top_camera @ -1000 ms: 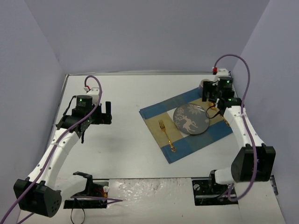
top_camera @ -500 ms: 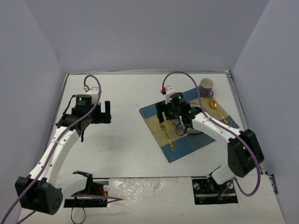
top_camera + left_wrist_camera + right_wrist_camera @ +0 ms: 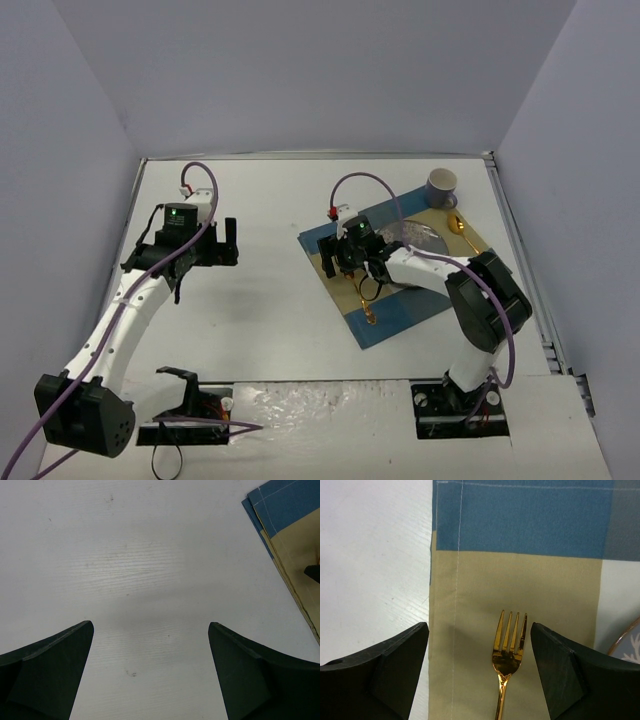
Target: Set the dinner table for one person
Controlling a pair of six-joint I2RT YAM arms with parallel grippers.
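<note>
The white dinner table (image 3: 260,320) carries a blue-and-beige checked placemat (image 3: 400,318) on its right half. A gold fork (image 3: 368,305) lies on the mat's left side, left of a grey patterned plate (image 3: 425,240) partly hidden by my right arm. My right gripper (image 3: 335,258) hovers open over the fork's tines. In the right wrist view the fork (image 3: 508,655) lies between the open jaws (image 3: 479,626), off to the right finger, untouched. My left gripper (image 3: 229,240) is open and empty over bare table (image 3: 150,625).
A grey mug (image 3: 442,187) stands at the mat's far right corner, and a gold spoon (image 3: 460,228) lies on the mat right of the plate. The plate's rim (image 3: 626,645) shows in the right wrist view. The mat's corner (image 3: 290,520) shows in the left wrist view.
My right arm has swung from the mug at the far right leftwards across the plate to the fork, uncovering the mug and spoon. The left arm has not moved.
</note>
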